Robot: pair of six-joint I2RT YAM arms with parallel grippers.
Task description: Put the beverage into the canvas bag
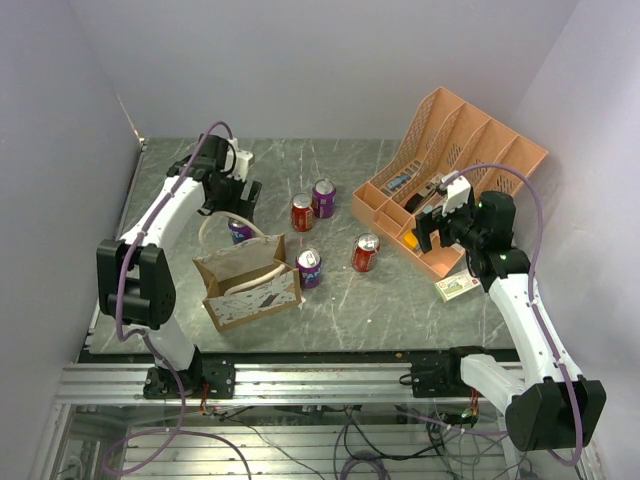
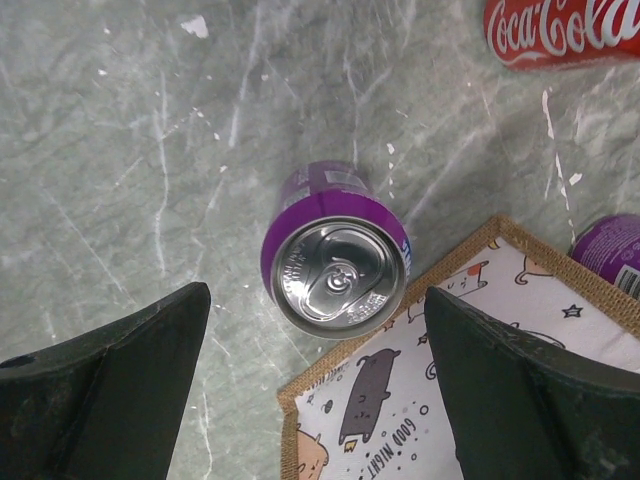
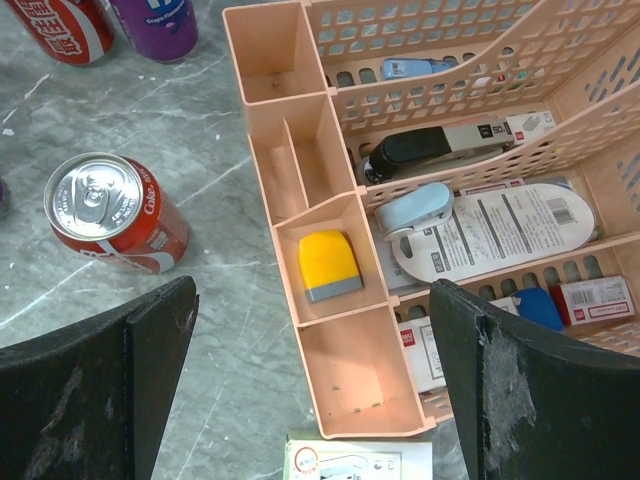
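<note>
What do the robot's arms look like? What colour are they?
Two white arms with chunky black joints. The left arm and right arm each trail a looping purple cable. The fingers are dark wedges; those of the right gripper look scuffed.

The grey-green marbled table [image 1: 330,310] carries the canvas bag [image 1: 250,285] at centre left. A purple can [image 1: 240,232] stands just above it in the frame, and a second purple can [image 1: 309,268] at its right side. Mid-frame stand a lone red can [image 1: 366,252] and, higher, a paired red can [image 1: 302,212] beside a paired purple can [image 1: 324,198]. The orange organizer [image 1: 425,135] sits upper right. Below it lies a small flat packet [image 1: 457,288], perhaps a card box.
</note>
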